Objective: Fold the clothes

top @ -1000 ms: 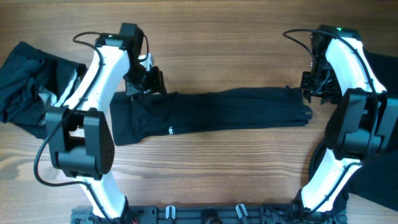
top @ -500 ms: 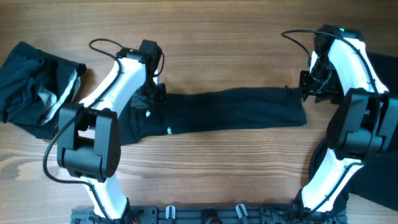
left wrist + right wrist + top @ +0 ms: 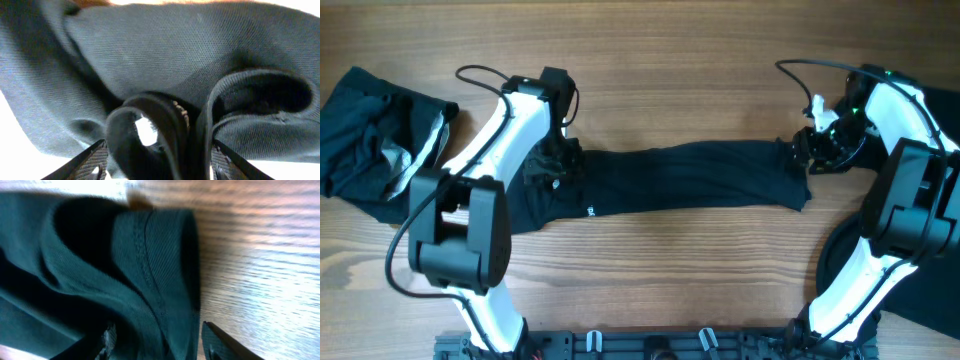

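So, quick update: over the last second both my claws moved. My left claw [image 3: 558,160] came down from the far edge of the wide end and now sits right on it. My right claw [image 3: 808,146] dropped down onto the narrow end. The pants [image 3: 690,175] lie stretched along the table [image 3: 670,60] between the two claws. They look a touch shorter than a second ago, with the narrow end drawn in and puckered right under the right claw.

Left claw is open over the pants: its wrist cam shows cloth bunched in loops between the fingers [image 3: 97,160], lifted clear of the wood. On the right, the hem [image 3: 150,270] lies between the fingers, but honestly I can't tell whether they're biting down or just straddling it.

My read is that both ends are nearly in hand, so the actual fold can start soon. The pile of clothes [image 3: 370,130] out beyond my left claw hasn't budged.
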### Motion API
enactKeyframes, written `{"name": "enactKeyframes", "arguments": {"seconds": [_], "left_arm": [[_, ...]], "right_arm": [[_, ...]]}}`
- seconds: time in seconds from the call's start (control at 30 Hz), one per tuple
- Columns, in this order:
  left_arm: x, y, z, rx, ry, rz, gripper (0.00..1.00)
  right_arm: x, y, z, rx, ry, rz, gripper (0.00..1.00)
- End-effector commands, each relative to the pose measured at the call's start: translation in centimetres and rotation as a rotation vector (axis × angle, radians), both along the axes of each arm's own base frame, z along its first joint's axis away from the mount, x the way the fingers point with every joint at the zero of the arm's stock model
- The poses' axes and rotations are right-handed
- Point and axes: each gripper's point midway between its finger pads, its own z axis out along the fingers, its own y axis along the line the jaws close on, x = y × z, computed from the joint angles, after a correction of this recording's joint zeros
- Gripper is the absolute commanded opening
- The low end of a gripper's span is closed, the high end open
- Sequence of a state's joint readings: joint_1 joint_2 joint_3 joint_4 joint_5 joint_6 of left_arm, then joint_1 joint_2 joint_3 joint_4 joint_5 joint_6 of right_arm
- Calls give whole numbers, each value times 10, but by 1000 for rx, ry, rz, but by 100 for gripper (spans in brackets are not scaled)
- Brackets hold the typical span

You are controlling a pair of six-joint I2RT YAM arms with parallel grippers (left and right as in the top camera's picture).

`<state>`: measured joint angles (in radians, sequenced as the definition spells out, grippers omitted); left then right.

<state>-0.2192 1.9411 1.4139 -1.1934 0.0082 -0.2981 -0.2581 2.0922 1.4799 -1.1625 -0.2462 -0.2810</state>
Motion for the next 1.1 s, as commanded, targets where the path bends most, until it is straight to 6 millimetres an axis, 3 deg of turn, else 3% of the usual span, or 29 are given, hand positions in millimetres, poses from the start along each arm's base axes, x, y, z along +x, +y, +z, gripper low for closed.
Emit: {"name": "enactKeyframes", "arguments": {"seconds": [0.0,0.13,0.23,0.37,0.43,0.47,0.57,0.7,0.77,0.83,0.9,1.07], "left_arm": [[10,4,30,-25,-113,21,67],[12,4,43,-35,-157,21,69],[14,3,43,-37,-165,21,71],[15,3,43,-37,-169,21,71],[15,3,43,-37,-170,21,71],[16,6,43,-28,-172,24,71],[19,21,43,-8,-178,62,71],[22,44,44,-46,-175,156,71],[27,42,44,-111,-183,186,71],[32,35,46,-166,-200,195,72],[35,32,46,-185,-211,194,72],[34,32,46,-184,-206,194,73]], "right_arm": [[-3,9,2,49,-35,70,63],[-3,31,-10,183,-121,148,69],[-9,35,-20,198,-118,141,68],[-13,38,-23,209,-113,135,19],[-12,38,-23,207,-109,119,4],[-8,37,-21,200,-108,90,4],[12,30,-3,170,-130,15,4],[44,29,51,141,-202,-120,4],[46,42,69,140,-222,-111,4],[45,67,81,147,-225,-98,4],[43,116,92,216,-228,-34,4],[39,207,96,261,-250,84,4]]}}
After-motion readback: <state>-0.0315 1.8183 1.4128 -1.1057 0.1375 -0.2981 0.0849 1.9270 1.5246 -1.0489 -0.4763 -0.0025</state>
